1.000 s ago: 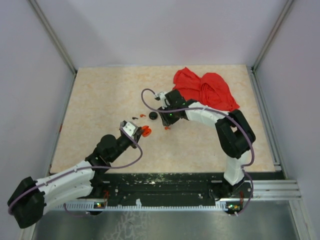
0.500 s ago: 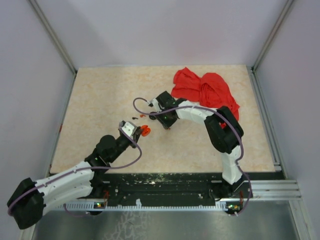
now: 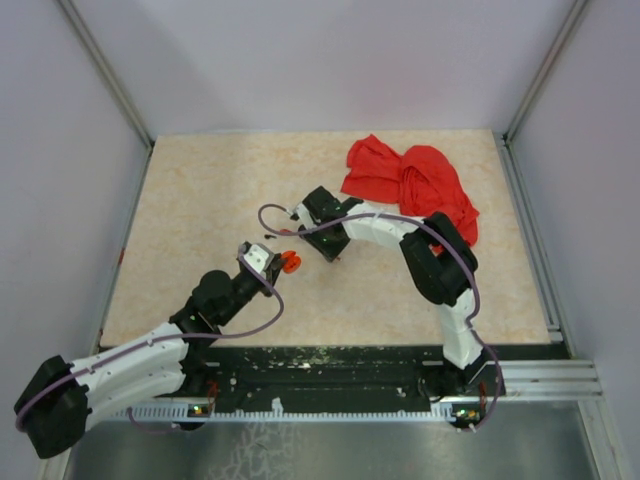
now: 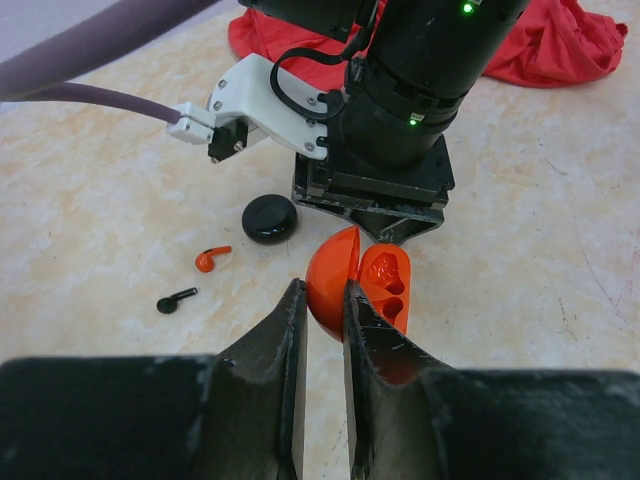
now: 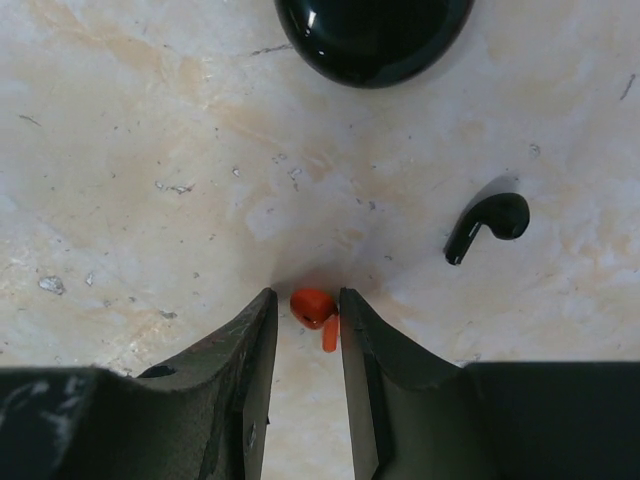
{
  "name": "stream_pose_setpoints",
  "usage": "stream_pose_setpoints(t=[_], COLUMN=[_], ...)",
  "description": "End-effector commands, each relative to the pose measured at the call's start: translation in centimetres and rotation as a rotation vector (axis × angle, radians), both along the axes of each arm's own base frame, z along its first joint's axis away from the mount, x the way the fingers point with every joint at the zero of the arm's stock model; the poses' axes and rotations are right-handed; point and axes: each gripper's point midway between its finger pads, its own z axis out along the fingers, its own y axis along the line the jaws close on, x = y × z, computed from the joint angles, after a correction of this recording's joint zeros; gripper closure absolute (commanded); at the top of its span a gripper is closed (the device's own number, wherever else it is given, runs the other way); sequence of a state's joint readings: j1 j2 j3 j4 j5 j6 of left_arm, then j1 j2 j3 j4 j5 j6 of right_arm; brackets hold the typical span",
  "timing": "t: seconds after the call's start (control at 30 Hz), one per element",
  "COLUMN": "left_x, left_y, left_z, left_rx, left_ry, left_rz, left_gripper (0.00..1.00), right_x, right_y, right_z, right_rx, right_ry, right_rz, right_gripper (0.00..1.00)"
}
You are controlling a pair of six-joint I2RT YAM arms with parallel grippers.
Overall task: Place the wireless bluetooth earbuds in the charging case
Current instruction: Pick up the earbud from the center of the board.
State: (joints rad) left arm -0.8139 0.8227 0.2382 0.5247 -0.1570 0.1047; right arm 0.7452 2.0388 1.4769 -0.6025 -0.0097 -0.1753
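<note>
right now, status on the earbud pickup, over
Left pincer shut on open orange charging case. Right pincer open, straddling orange earbud, not yet gripped. Black earbud and black puck lie nearby, not blocking.

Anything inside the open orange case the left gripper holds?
Only empty moulded sockets show in the orange case; no earbud in them. Fingers of the left gripper cover its lower edge, so that part can't be checked.

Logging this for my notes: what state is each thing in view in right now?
orange case: open, pinched by left gripper
black puck: closed, lying on table
orange earbud: on table, straddled by right gripper, not clamped
second orange earbud: loose
black earbud: loose
red cloth: crumpled
</note>
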Motion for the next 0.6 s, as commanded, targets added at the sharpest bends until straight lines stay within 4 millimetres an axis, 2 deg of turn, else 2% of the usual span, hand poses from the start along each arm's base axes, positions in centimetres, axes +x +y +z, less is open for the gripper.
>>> stream_pose_setpoints(t=[0.0, 0.4, 0.57], left_x=[-0.08, -0.05, -0.04], left_y=[-0.2, -0.29, -0.29], left_z=[0.7, 0.67, 0.73], left_rx=[-0.037, -0.038, -0.041], left_ry=[-0.017, -0.015, -0.014], left_rz=[-0.003, -0.005, -0.004], left_gripper=[1.0, 1.0, 1.0], right_x=[0.32, 0.31, 0.27], right_y=[1.1, 0.5, 0.7], right_z=[0.66, 0.22, 0.64], right_rx=[0.002, -0.039, -0.02], right_ry=[-0.019, -0.02, -0.021], right_rz=[0.017, -0.01, -0.015], right_gripper=[0.68, 0.71, 0.79])
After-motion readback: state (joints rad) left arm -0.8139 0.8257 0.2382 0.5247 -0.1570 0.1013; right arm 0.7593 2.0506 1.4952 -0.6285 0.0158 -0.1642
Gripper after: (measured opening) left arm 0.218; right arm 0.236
